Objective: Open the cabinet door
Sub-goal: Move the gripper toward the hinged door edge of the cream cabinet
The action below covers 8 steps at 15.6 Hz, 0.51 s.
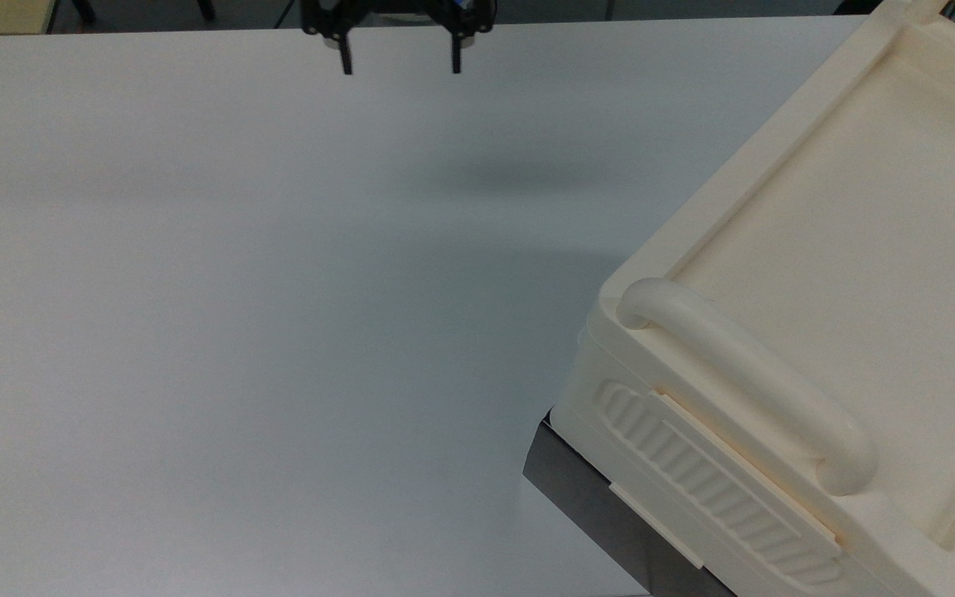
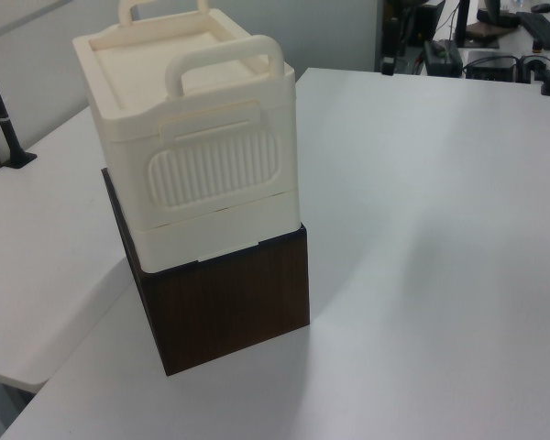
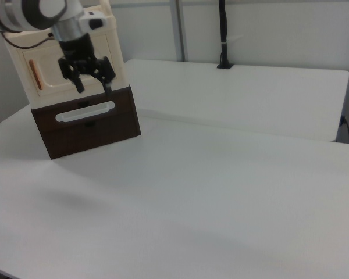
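Note:
In the right view, the cabinet door (image 3: 49, 67) is a flat cream panel with a raised rim and a copper-orange strip (image 3: 33, 72) at its left end. It is on the front of the cream cabinet (image 2: 192, 137) and looks shut. The cabinet stands on a dark brown box (image 3: 87, 125). My gripper (image 3: 93, 86) hangs open well away from the door, with nothing between its fingers. In the top view the gripper (image 1: 401, 65) is at the far table edge, and the cabinet's bar handle (image 1: 743, 381) and ribbed side panel (image 1: 718, 489) are at the lower right.
The brown box has a drawer front with a white slot handle (image 3: 84, 111). The white table (image 1: 237, 315) stretches wide beside the cabinet. A second white table with a black clamped pole (image 3: 223, 35) adjoins it. Dark office equipment (image 2: 495, 37) stands beyond the far edge.

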Tool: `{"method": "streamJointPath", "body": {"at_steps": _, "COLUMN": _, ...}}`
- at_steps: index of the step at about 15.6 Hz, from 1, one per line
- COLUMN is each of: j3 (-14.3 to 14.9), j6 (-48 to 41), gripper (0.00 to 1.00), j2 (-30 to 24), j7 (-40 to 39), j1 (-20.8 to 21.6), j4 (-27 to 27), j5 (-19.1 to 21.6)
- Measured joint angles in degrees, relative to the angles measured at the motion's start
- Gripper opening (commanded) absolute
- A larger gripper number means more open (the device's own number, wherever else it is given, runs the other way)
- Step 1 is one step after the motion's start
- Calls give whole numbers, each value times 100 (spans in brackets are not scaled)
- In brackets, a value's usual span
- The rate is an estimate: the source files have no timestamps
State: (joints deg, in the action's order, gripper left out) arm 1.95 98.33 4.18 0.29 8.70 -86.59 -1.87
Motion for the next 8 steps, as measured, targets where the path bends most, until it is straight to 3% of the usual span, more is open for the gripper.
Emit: {"method": "streamJointPath", "body": {"at_steps": 8, "j3": -60, "j6": 1282, "gripper": 100, "j2": 307, "j7": -680, "j1": 1248, "j4": 5, "j5": 397}}
